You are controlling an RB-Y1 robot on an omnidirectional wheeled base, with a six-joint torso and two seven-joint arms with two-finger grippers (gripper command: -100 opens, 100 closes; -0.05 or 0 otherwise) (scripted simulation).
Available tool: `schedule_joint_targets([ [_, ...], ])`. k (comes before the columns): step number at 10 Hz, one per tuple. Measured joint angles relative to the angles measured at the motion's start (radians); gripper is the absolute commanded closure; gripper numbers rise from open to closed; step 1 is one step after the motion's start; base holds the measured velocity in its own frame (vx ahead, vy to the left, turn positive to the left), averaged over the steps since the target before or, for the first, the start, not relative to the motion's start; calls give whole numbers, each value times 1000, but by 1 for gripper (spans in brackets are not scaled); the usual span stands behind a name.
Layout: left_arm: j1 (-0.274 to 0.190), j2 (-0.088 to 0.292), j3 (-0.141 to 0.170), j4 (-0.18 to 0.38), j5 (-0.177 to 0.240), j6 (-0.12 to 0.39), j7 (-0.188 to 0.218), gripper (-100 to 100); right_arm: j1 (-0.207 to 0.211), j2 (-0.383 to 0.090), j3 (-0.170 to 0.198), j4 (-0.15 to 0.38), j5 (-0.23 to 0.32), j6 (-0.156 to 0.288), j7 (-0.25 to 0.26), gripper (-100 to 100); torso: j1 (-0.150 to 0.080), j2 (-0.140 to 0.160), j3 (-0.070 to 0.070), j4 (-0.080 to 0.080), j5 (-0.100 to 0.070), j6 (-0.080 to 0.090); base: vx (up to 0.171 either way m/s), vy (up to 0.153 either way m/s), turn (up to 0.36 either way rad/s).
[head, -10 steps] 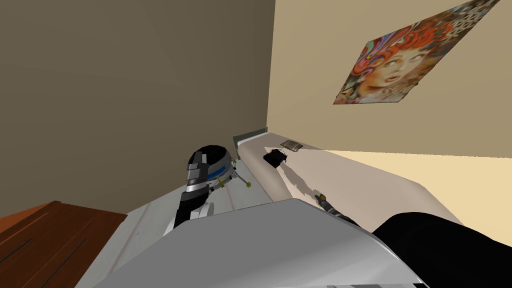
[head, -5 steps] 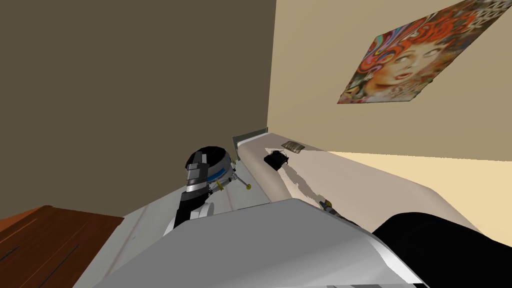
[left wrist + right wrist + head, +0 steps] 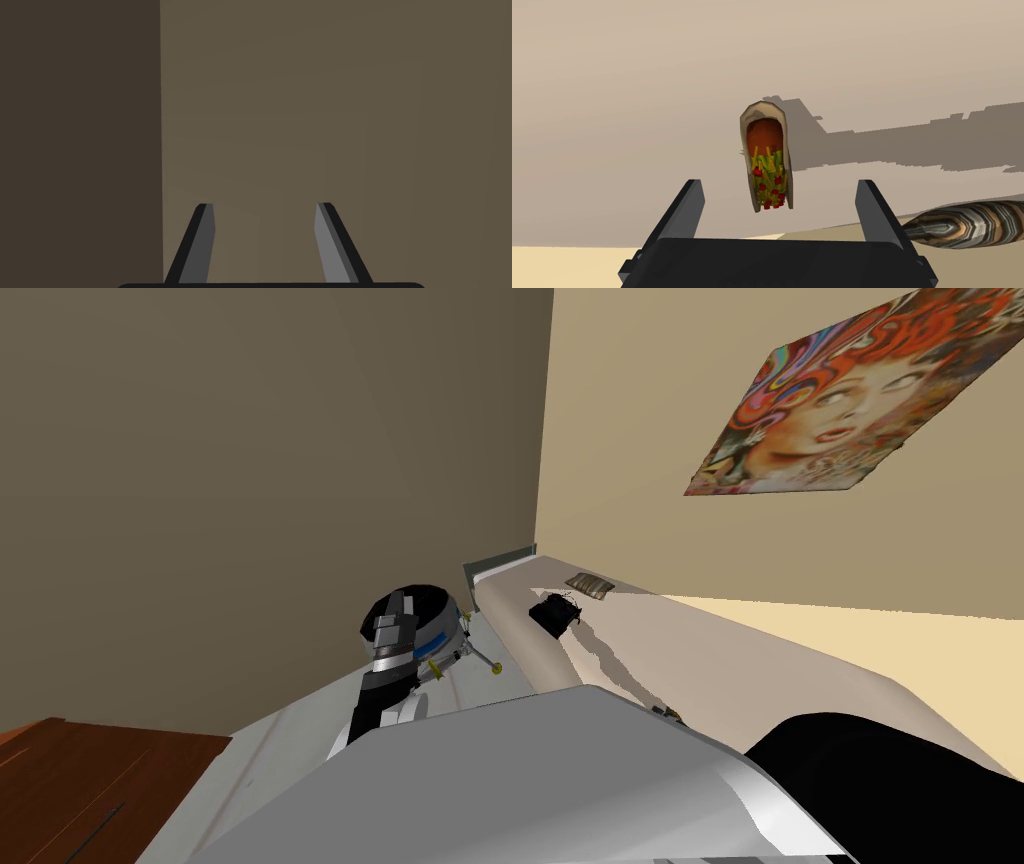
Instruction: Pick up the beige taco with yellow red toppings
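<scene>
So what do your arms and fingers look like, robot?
My left arm is grey and white with black segments. The left gripper has two thin, pointed grey fingers with black edges on a dark bar. The right gripper has two darker grey, blade-like fingers on a black box.

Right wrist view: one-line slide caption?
Open right gripper aimed at the taco on a beige surface, striped object nearby.
</scene>
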Motion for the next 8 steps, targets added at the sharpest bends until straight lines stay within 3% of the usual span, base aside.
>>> schedule_joint_targets([
  [2, 0, 0, 0, 0, 0, 0, 0, 0, -2, -18, 24, 17, 0, 37, -6, -100, -1, 1, 1, 0, 0, 0, 58, -16, -3],
  [3, 0, 0, 0, 0, 0, 0, 0, 0, -2, -19, 25, 15, -1, 42, -7, 0, 0, 4, 2, 1, 0, 0, 7, -2, 2],
  [4, 0, 0, 0, 0, 0, 0, 0, 0, -2, -19, 25, 15, -1, 42, -7, -100, 1, 6, 3, 1, 0, 0, -3, -14, 29],
  [8, 0, 0, 0, 0, 0, 0, 0, 0, -67, 21, 23, 111, 8, 15, 15, -100, -1, 8, 5, 2, 0, 0, -9, -26, 33],
])
